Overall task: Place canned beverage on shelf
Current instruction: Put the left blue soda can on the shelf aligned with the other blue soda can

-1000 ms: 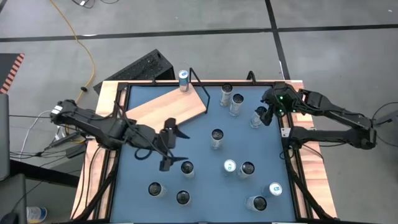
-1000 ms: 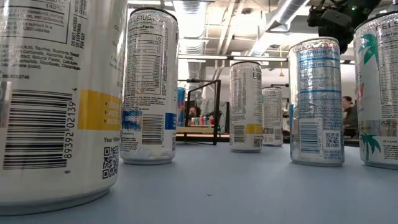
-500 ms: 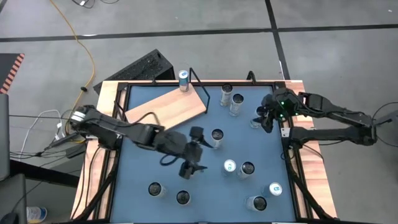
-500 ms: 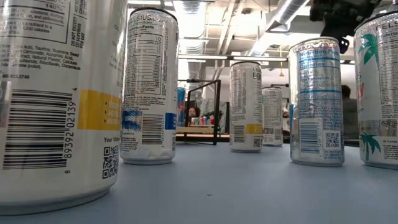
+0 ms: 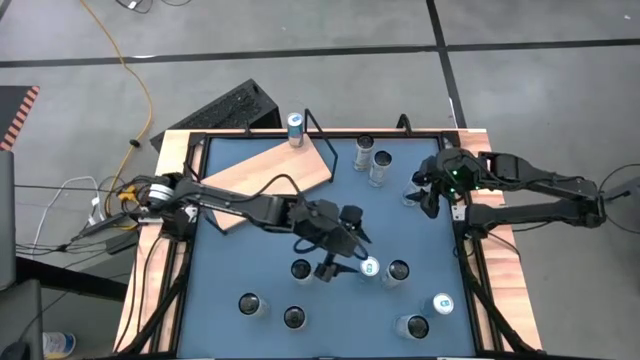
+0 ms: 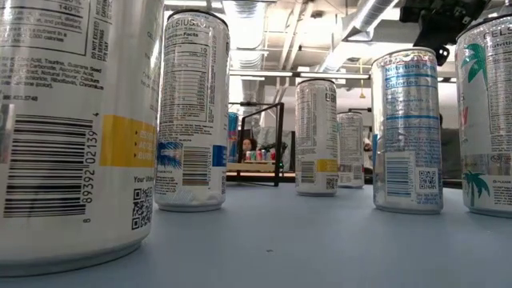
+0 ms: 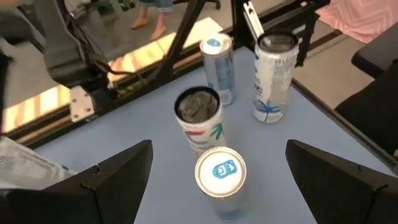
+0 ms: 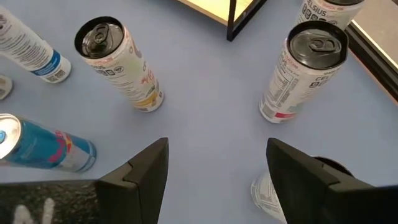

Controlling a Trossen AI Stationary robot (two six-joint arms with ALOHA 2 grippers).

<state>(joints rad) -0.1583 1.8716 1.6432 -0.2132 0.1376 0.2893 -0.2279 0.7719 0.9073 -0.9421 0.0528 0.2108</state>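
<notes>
Your left gripper (image 5: 342,243) hangs open over a blue-topped can (image 5: 369,267) mid-tabletop; the shelf (image 5: 268,169) lies at the far-left corner; descend crooked and you'll topple neighbouring cans; the right gripper (image 5: 430,190) waits open.

Bright, even overhead light fills the room — ceiling strip lights (image 6: 240,16) glare white in the low view, and the cans throw only soft, short shadows on the blue tabletop (image 5: 240,260). The nearest can (image 6: 72,120) looms large and a touch soft in the low view, while the room beyond goes hazy. In the left wrist view the far edge is smeared — the closest can top (image 7: 221,172) stays crisp.
</notes>
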